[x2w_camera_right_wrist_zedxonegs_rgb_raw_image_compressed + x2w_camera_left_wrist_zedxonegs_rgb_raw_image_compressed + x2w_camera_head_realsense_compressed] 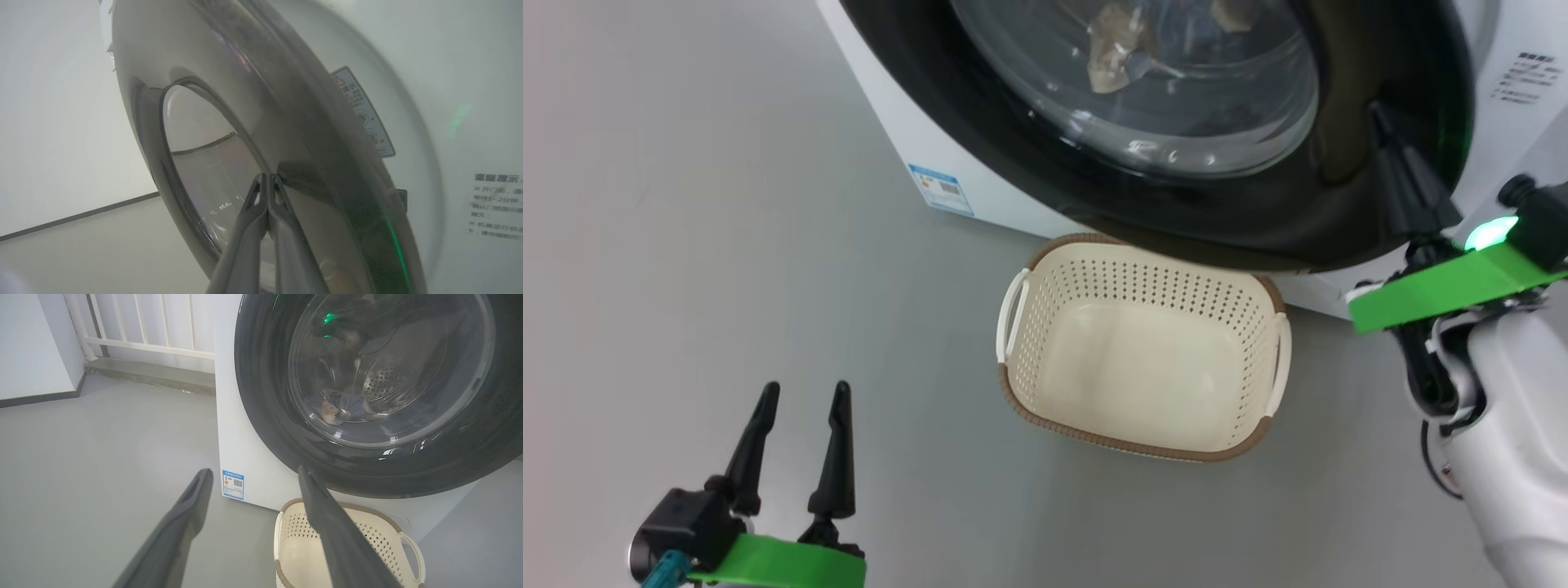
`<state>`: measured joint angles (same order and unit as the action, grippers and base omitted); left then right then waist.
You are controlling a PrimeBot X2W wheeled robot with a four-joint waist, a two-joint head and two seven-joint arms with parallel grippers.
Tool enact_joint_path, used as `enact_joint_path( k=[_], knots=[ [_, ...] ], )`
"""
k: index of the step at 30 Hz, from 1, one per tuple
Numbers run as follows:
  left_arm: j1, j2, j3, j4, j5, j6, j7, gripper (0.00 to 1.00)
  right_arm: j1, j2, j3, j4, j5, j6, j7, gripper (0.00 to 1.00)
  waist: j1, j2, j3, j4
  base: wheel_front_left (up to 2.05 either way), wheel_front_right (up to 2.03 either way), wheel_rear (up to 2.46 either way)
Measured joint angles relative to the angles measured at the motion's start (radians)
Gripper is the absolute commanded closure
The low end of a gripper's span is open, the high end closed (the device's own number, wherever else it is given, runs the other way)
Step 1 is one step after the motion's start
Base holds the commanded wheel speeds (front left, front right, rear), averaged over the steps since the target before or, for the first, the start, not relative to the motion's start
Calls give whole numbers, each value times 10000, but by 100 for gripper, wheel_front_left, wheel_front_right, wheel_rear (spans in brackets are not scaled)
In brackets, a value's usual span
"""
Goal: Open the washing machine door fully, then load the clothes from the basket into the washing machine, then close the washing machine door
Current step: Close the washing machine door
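The washing machine door (1013, 163), with its black rim and glass bowl, lies close against the white washing machine (890, 114); I cannot tell if it is latched. The clothes (1115, 57) show through the glass inside the drum, as does the bundle (339, 410) in the left wrist view. The basket (1143, 367) stands empty on the floor below the door. My right gripper (1379, 110) is shut, its tips (267, 176) against the door's rim (294, 102) with nothing between them. My left gripper (805, 388) is open and empty, left of the basket (384, 535).
Grey floor (686, 245) lies wide and bare to the left of the machine. A blue-and-white sticker (233, 484) marks its lower front corner. A white railing (143, 335) on a low step and a wall stand behind. A warning label (363, 110) sits beside the door.
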<state>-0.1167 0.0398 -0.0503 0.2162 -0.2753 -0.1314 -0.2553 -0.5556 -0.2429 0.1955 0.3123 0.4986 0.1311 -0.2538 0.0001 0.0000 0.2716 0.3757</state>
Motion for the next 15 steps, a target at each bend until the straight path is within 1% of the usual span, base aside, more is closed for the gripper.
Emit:
enact_joint_path(
  k=[3,10,15],
  knots=[
    [-138,-8,-92,-100,-90,0,0,0,-331,-119,-263,128,-67,0,0,100,0,0,222,135,0,0,0],
    [-415,-19,-265,-169,-337,0,0,0,-1051,-130,-1014,284,-65,0,0,100,0,0,768,369,0,0,0],
    [-747,-36,-408,-228,-407,0,0,0,-1420,-59,-1080,349,-86,100,0,100,0,0,1148,476,0,0,0]
  ],
)
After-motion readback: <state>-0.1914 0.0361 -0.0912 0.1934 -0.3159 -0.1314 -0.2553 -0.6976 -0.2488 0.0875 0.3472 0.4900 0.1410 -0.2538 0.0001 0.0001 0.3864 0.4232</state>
